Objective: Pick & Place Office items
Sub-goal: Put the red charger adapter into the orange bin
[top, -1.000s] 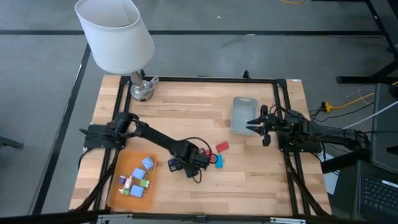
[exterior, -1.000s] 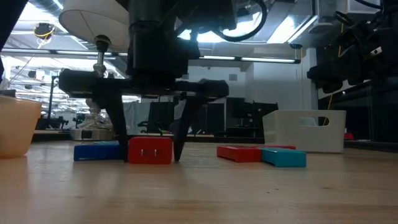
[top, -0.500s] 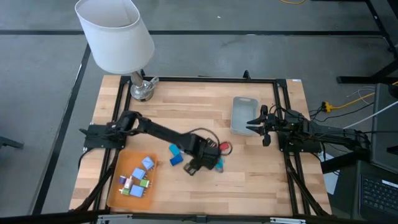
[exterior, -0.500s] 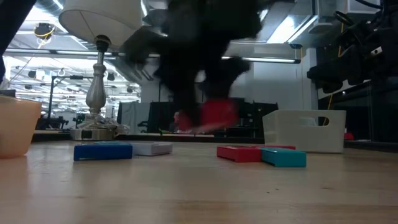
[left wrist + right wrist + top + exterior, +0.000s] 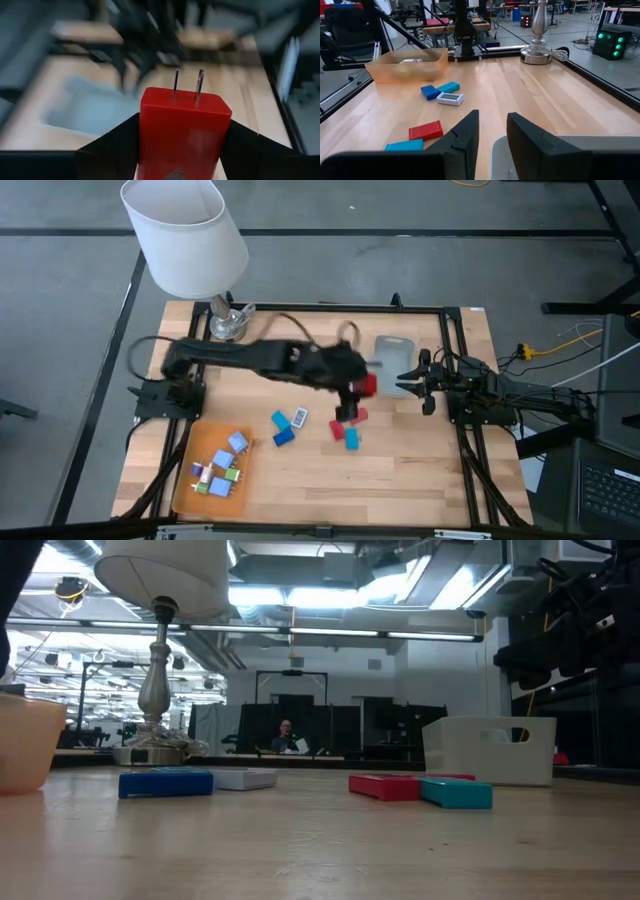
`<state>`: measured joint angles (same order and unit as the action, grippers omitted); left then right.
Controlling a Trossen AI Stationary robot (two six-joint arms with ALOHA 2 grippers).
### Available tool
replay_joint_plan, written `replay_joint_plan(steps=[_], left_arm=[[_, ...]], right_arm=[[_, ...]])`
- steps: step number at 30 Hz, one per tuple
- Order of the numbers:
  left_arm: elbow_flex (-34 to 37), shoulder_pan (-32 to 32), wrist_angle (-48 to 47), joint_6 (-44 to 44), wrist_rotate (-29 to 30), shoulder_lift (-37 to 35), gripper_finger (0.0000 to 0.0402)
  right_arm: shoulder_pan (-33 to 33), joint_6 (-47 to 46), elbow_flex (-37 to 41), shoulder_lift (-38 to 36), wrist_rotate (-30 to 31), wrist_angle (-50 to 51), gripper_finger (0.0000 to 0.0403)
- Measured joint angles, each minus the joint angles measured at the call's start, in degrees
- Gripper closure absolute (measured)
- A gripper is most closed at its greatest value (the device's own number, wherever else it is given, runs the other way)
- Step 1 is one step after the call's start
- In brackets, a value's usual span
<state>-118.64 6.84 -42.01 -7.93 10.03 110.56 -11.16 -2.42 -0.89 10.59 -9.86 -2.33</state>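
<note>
On the wooden table [image 5: 420,470] nearest the low camera lie a dark blue block [image 5: 166,783], a white block [image 5: 246,778], a flat red piece [image 5: 385,786] and a teal piece [image 5: 457,793]. The left arm, which filled this view 1 second ago with its fingers astride a red block, has gone from it.

Seen from above, the left gripper [image 5: 357,388] has swung from the near middle of the table to just beside the grey-blue bin [image 5: 391,364], its jaws clamped on a red plug block [image 5: 184,131] with 2 metal prongs, carried clear of the tabletop. The orange tray [image 5: 187,481] at the near left holds the other small pieces.

The right gripper [image 5: 408,379] has not moved, jaws part open and empty, at the bin's right side. Farther back stands the lamp [image 5: 186,235].
</note>
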Motion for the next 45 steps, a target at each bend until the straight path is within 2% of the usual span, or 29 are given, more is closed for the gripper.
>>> replay_joint_plan(steps=[11, 15, 21, 26, 32, 39, 45], left_arm=[[-0.05, 7.15, -2.78, -0.51, 26.79, -18.74, 0.0192], [-0.08, 11.31, -6.32, -1.49, 35.75, -22.76, 0.0192], [-0.08, 17.45, -16.17, -8.72, 46.36, -25.53, 0.0192], [1.43, 21.76, -28.05, -19.51, 48.71, -25.57, 0.0192], [10.92, 26.56, -39.91, -39.57, 47.94, -25.66, 0.0192], [25.82, 34.29, -37.62, -59.19, 45.35, -26.74, 0.0192], [37.32, 42.12, -37.29, -81.65, 45.34, -26.95, 0.0192]], right_arm=[[0.00, 0.00, 0.00, 0.00, -0.01, 0.00, 0.0302], [0.00, -0.01, 0.00, 0.00, -0.01, 0.00, 0.0302], [0.00, 0.00, 0.00, 0.00, -0.01, 0.00, 0.0302], [0.01, 0.00, 0.00, 0.00, -0.01, 0.00, 0.0302], [0.01, 0.00, 0.00, 0.00, -0.01, 0.00, 0.0302], [0.00, -0.01, 0.00, 0.00, -0.01, 0.00, 0.0302], [0.02, 0.00, 0.00, 0.00, -0.01, 0.00, 0.0302]])
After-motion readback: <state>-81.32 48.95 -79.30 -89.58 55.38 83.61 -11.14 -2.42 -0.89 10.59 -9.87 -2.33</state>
